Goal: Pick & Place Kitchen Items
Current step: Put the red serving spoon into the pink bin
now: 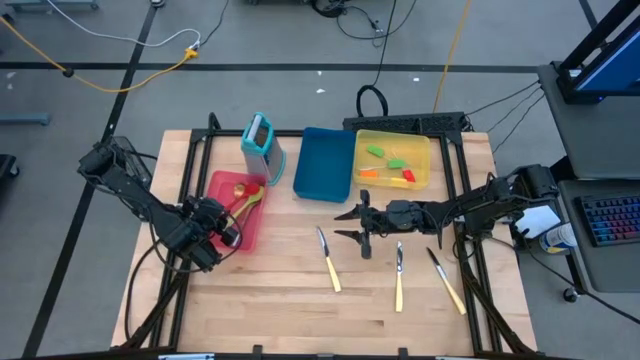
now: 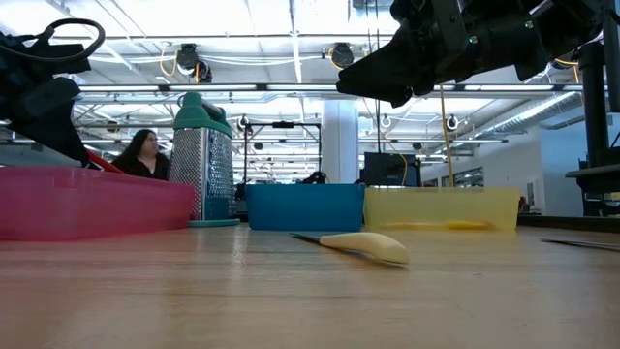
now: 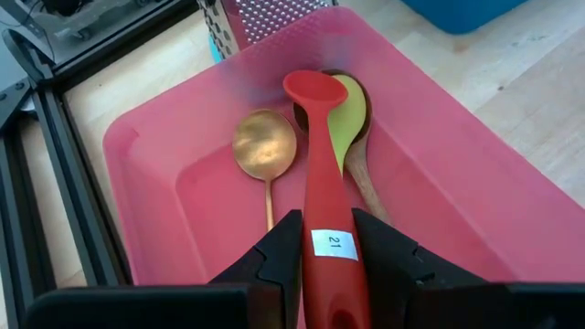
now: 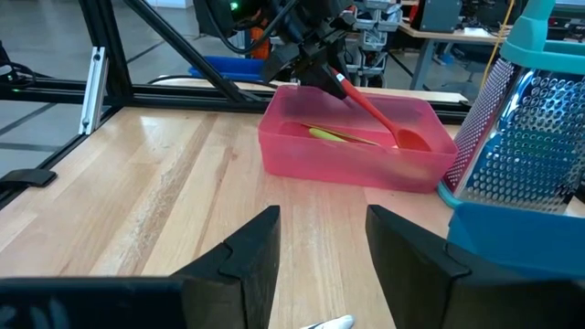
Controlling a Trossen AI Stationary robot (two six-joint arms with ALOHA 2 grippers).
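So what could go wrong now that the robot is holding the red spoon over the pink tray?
The left pincer grips the red spoon by its handle, with the bowl end down in the red tray. If it lets go too early, the spoon may tip out instead of settling inside.

It could also land on the gold spoon or green spoon and knock them about.

The right pincer waits open near the knives; it might bump one.

Table [image 1: 300, 300]: light wood, smooth. Red tray [image 3: 439, 155]: see-thru plastic, soft shine. Red spoon [image 3: 324, 183]: matt, rubbery plastic w/ 1 paper sticker. Gold spoon [image 3: 264, 146]: dull metal. Grater [image 4: 535, 137]: shiny metal w/ holes.
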